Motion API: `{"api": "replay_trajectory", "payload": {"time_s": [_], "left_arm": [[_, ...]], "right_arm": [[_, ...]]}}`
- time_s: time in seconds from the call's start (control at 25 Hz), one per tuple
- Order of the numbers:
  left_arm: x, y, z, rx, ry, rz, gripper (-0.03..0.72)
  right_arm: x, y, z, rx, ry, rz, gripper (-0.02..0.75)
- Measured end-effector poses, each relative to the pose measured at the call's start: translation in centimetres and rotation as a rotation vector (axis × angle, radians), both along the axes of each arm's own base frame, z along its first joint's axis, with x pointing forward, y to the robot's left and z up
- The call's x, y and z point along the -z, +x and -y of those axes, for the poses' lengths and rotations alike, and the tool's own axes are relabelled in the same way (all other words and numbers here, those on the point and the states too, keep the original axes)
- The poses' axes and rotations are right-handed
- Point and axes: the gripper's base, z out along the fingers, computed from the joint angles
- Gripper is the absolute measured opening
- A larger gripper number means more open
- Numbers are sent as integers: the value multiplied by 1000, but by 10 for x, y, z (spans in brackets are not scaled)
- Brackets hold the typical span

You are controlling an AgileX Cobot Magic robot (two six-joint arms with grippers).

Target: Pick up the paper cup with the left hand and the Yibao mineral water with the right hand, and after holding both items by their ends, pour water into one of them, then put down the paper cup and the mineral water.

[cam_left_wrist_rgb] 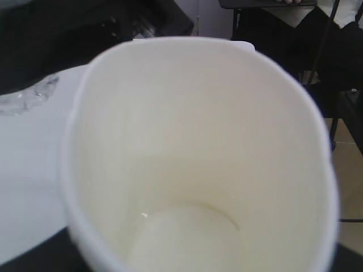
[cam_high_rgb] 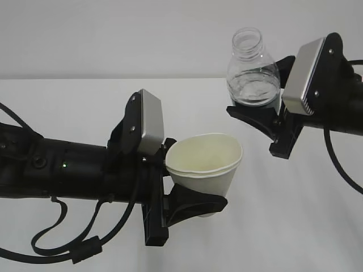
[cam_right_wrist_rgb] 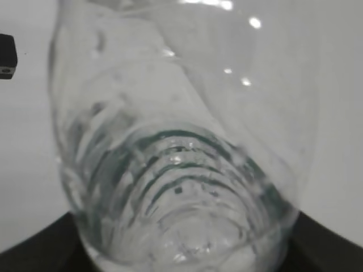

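Observation:
The white paper cup (cam_high_rgb: pixel 207 164) hangs in the air above the table, its mouth tipped toward the exterior camera. My left gripper (cam_high_rgb: pixel 195 195) is shut on its lower end, with one black finger (cam_high_rgb: pixel 198 204) across the base. The left wrist view looks straight into the cup's cream inside (cam_left_wrist_rgb: pixel 198 158). Higher and to the right, the clear uncapped Yibao mineral water (cam_high_rgb: pixel 252 68) stands upright. My right gripper (cam_high_rgb: pixel 258 107) is shut on its bottom end. Green-tinted bands show in the bottle's ribbed wall (cam_right_wrist_rgb: pixel 176 164). Cup and bottle are apart.
The white table (cam_high_rgb: pixel 68 102) lies below both arms, with a plain wall behind. Loose black cables (cam_high_rgb: pixel 62 243) hang under the left arm. A small black block (cam_right_wrist_rgb: pixel 5 56) shows at the left edge of the right wrist view. Dark furniture (cam_left_wrist_rgb: pixel 340 68) stands beyond the table.

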Motion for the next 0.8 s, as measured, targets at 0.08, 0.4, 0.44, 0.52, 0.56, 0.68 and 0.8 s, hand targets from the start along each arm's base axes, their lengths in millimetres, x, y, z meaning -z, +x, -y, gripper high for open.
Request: {"api": "replay_trajectory", "payload": {"time_s": [0.08, 0.4, 0.44, 0.52, 0.56, 0.68, 0.8], "left_arm": [[0, 0, 0, 0, 0, 0, 409], [-2, 2, 1, -20, -15, 7, 408], [-3, 3, 1, -20, -17, 9, 407], [-4, 3, 2, -20, -21, 13, 405], [-4, 4, 2, -21, -23, 14, 405], [-4, 4, 2, -21, -23, 14, 403], [-4, 4, 2, -21, -23, 14, 403]], "right_arm": [[-3, 2, 0, 0, 2, 12, 485], [-6, 3, -1, -13, -27, 57, 485], [-6, 3, -1, -14, -31, 62, 485], [-6, 3, -1, -21, -31, 71, 485], [-7, 3, -1, -24, -31, 77, 485], [-11, 5, -2, -30, -30, 94, 485], [-17, 8, -3, -35, -23, 119, 485]]}}
